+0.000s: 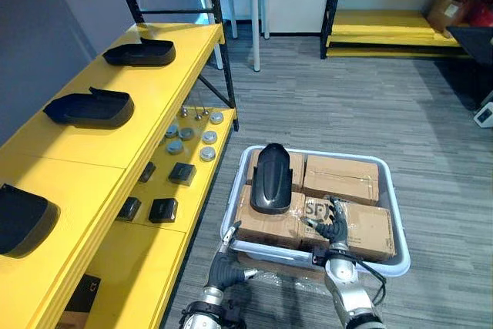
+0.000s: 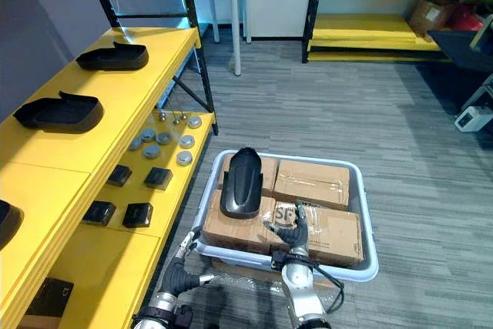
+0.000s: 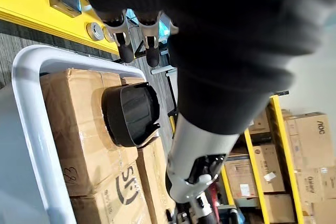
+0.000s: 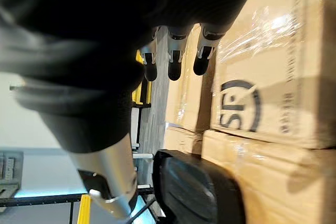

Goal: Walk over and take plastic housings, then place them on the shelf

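The eye views show the yellow shelf [image 1: 158,86] with three black housings [image 1: 91,108] along its top level. The wrist views show close up that the left hand [image 1: 222,271], at the near left corner of the white bin [image 1: 390,190], and the right hand [image 1: 331,225], over the near right cardboard box [image 1: 370,229], have their fingers [image 4: 203,59] straight and released. The black plastic housing [image 1: 271,179] lies on the boxes by the bin's left edge, beyond both hands, and the bin stands on grey plank floor [image 1: 347,98] beside the shelf's lower level of round metal discs [image 1: 189,135] and small black blocks [image 1: 163,209].
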`<state>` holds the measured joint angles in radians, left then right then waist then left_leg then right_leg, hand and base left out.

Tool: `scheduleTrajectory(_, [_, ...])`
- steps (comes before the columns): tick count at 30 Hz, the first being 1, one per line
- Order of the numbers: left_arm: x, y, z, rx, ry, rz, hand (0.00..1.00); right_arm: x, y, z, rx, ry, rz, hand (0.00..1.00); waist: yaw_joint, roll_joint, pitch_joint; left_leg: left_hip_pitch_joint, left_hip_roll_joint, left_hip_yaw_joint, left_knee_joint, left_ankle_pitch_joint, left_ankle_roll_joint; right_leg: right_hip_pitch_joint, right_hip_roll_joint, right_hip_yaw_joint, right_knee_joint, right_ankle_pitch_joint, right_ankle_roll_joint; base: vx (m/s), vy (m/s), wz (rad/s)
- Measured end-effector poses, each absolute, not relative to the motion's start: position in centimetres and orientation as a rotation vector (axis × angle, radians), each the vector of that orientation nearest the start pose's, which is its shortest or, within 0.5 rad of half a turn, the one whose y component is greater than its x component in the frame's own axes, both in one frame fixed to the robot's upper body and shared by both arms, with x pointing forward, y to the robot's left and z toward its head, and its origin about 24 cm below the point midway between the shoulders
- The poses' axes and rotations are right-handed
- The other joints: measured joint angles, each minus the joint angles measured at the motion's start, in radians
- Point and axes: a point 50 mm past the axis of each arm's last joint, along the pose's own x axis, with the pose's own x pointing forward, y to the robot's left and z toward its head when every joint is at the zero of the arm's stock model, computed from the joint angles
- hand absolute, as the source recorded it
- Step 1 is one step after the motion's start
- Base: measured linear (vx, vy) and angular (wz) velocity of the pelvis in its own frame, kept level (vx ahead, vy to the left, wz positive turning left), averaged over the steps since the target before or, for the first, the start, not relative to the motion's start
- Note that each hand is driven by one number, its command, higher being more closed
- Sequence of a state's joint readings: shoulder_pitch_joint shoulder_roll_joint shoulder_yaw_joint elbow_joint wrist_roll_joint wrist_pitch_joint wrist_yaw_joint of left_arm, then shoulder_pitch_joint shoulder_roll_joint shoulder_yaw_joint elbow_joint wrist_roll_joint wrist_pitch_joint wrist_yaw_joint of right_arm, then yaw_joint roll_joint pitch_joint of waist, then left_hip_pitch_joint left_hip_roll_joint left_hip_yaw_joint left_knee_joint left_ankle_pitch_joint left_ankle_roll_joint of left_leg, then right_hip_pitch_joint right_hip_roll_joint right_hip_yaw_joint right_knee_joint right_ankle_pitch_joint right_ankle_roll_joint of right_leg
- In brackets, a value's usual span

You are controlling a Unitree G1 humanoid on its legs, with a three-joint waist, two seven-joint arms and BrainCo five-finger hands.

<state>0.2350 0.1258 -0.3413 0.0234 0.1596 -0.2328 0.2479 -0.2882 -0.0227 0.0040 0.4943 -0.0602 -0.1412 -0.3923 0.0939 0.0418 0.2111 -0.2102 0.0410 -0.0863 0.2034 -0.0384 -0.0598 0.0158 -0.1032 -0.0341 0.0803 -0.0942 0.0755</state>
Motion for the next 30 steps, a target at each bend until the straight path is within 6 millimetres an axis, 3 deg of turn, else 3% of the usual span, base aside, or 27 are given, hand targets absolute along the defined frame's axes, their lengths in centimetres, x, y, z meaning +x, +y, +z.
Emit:
scheduleTrajectory(5, [18.1,13.9,-5.8,0.240,0.296,0.077,0.00,33.0,-15.4,3.9,-0.111,0.043,-0.366,0.00,0.020,-0.036,0.061,-0.002,0.030,-0.014,-0.094,0.070,-0.017,-0.039,0.031,-0.015,-0.002,0.026,-0.006,-0.06,-0.066,0.06])
scheduleTrajectory(8, [17.8,15.3,-7.9,0.279,0.405,0.126,0.00,36.2,-16.1,7.7,-0.086,-0.010,-0.444,0.00,0.041,-0.042,0.120,-0.037,0.042,-0.031,-0.155,0.131,-0.022,-0.093,0.045,-0.037,-0.003,0.040,-0.014,-0.29,-0.053,0.26])
scheduleTrajectory(9, [18.9,17.6,-8.3,0.285,0.430,0.229,0.00,40.2,-16.9,15.0,-0.044,-0.108,-0.514,0.00,0.085,-0.044,0.202,-0.083,0.048,-0.076,-0.280,0.232,-0.019,-0.155,0.052,-0.062,-0.040,0.064,-0.015,-0.44,0.008,0.40])
scheduleTrajectory(15, [19.2,17.9,-8.1,0.279,0.414,0.243,0.00,41.2,-17.0,16.4,-0.042,-0.076,-0.520,0.00,0.080,-0.044,0.230,-0.101,0.045,-0.097,-0.293,0.262,-0.022,-0.167,0.053,-0.089,-0.041,0.060,-0.009,-0.12,-0.008,0.14])
scheduleTrajectory(19, [20.7,17.3,-7.6,0.244,0.393,0.213,0.00,41.7,-22.1,20.4,-0.046,-0.075,-0.642,0.00,0.116,-0.037,0.241,-0.190,0.044,-0.175,-0.290,0.291,-0.039,-0.211,0.067,-0.164,-0.056,0.058,-0.006,-0.02,-0.031,0.50])
scheduleTrajectory(20, [21.1,17.3,-7.4,0.241,0.385,0.209,0.00,41.8,-22.5,21.5,-0.046,-0.094,-0.651,0.00,0.128,-0.036,0.252,-0.193,0.042,-0.186,-0.290,0.299,-0.032,-0.210,0.067,-0.171,-0.056,0.062,-0.011,0.06,-0.048,0.34])
scheduleTrajectory(25, [21.4,17.0,-7.2,0.233,0.377,0.190,0.00,42.1,-22.2,23.5,-0.080,-0.102,-0.645,0.00,0.148,-0.034,0.255,-0.215,0.029,-0.192,-0.289,0.302,-0.030,-0.221,0.058,-0.181,-0.064,0.061,-0.010,0.09,-0.052,0.11])
scheduleTrajectory(30, [22.2,16.2,-6.8,0.225,0.355,0.142,0.00,40.8,-27.1,24.4,-0.152,-0.078,-0.770,0.00,0.171,-0.016,0.265,-0.266,0.021,-0.222,-0.289,0.304,-0.030,-0.257,0.058,-0.215,-0.069,0.060,-0.008,0.06,-0.053,0.14])
